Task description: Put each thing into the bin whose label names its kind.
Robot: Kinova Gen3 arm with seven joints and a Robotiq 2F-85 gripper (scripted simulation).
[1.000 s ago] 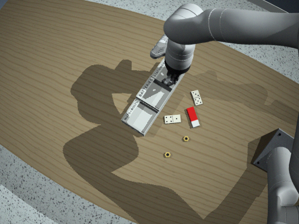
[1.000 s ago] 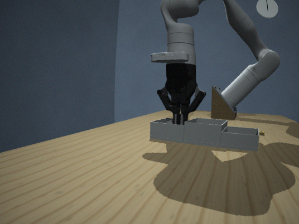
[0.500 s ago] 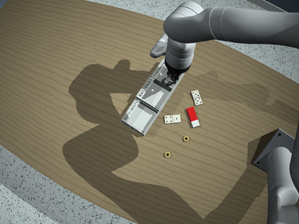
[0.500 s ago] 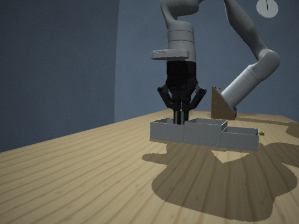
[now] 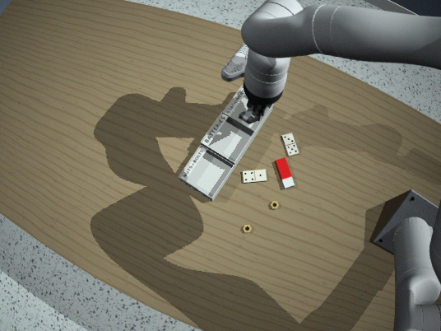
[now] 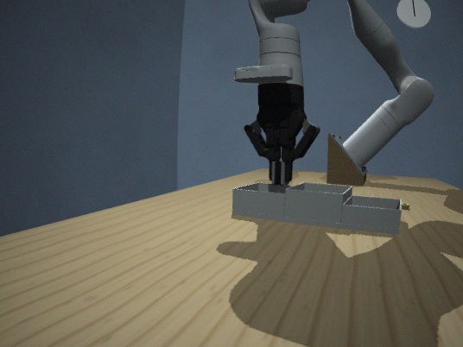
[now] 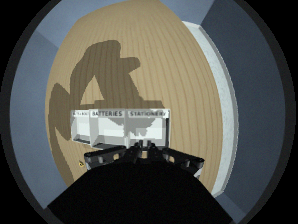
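Currently the gripper (image 6: 281, 181) hangs straight down with its fingertips at the rim of the end bin labelled STATIONERY (image 5: 247, 108), the one farthest from the loose items. Jaws stand nearly closed, and nothing shows between them, so I judge they hold nothing.

Three grey bins sit in a row, touching: STATIONERY, then BATTERIES (image 5: 230, 137), then NUTS+BOLTS (image 5: 206, 177). The two bins not covered by the arm look bare inside; the STATIONERY bin's floor is mostly in view from the wrist, and looks bare too.

Loose items lie on the table on the unlabelled side of the row, toward the arm's base. The red-and-white eraser (image 5: 285, 173) is probably the stationery piece; its long axis runs roughly crosswise to the bin row, near the BATTERIES bin. Two brass nuts (image 5: 274, 204) (image 5: 246, 228) lie farther out, nearest the NUTS+BOLTS end. Two dominoes (image 5: 290, 144) (image 5: 253, 176) flank the eraser; no label names them, so they likely stay.
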